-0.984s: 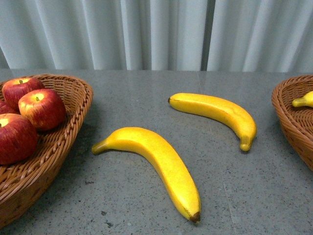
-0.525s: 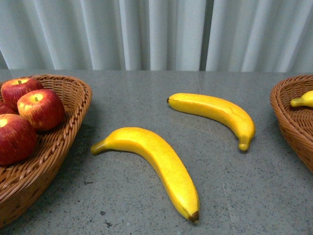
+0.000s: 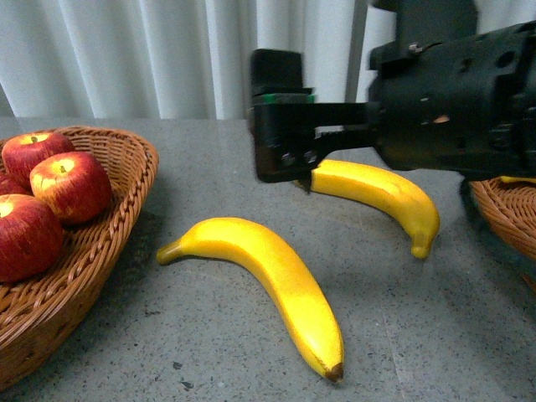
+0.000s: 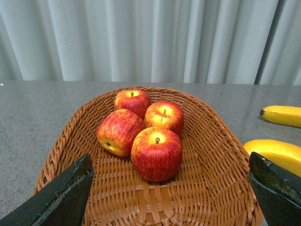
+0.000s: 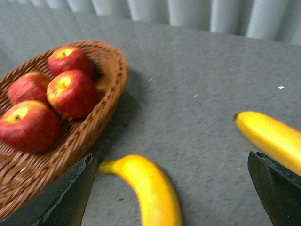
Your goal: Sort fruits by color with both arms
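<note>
Two yellow bananas lie on the grey table: a near one (image 3: 268,276) and a far one (image 3: 385,197). Several red apples (image 3: 71,184) sit in the wicker basket (image 3: 126,209) on the left. My right gripper (image 3: 280,126) hangs open by the far banana's dark-tipped end, holding nothing. In the right wrist view the open right gripper (image 5: 174,193) frames the near banana (image 5: 150,193), with the far banana (image 5: 273,136) beside one finger. My left gripper (image 4: 169,197) is open over the basket rim (image 4: 70,136), facing the apples (image 4: 156,153). It is out of the front view.
A second wicker basket (image 3: 502,209) stands at the right edge, mostly behind my right arm, with a sliver of yellow (image 3: 519,178) showing in it. White curtains close off the back of the table.
My right arm has come into the front view from the right and now reaches over the far banana. The bananas and apples lie where they were.
</note>
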